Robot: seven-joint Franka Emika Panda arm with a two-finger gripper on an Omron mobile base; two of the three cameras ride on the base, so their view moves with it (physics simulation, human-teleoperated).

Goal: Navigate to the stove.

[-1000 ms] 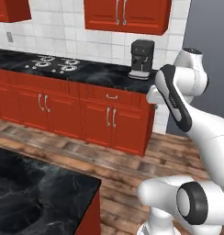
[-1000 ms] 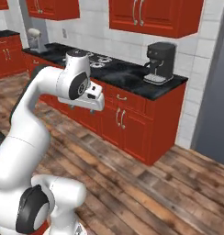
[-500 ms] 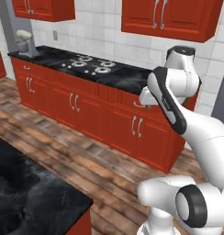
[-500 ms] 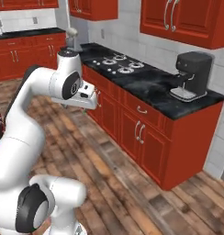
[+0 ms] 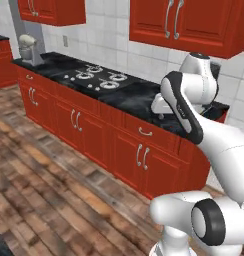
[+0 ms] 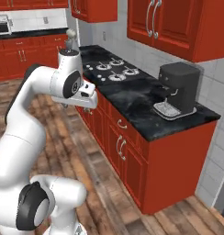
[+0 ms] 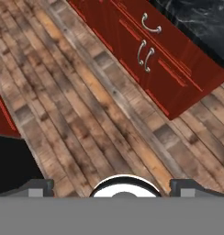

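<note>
— Swinging round, is it? The whole scene has slid since a moment ago.
— Yes, the base moved, not the kitchen. The stove (image 5: 96, 78) now sits ahead and left of the pincer (image 6: 79, 97), on the tabletop (image 6: 132, 108), nearer mid-frame.
— And the coffee machine (image 6: 177, 89)?
— Off to the pincer's right.
— Pincer?
— Empty over the floor (image 7: 86, 114), tips wide apart. I judge more driving left is needed.
</note>
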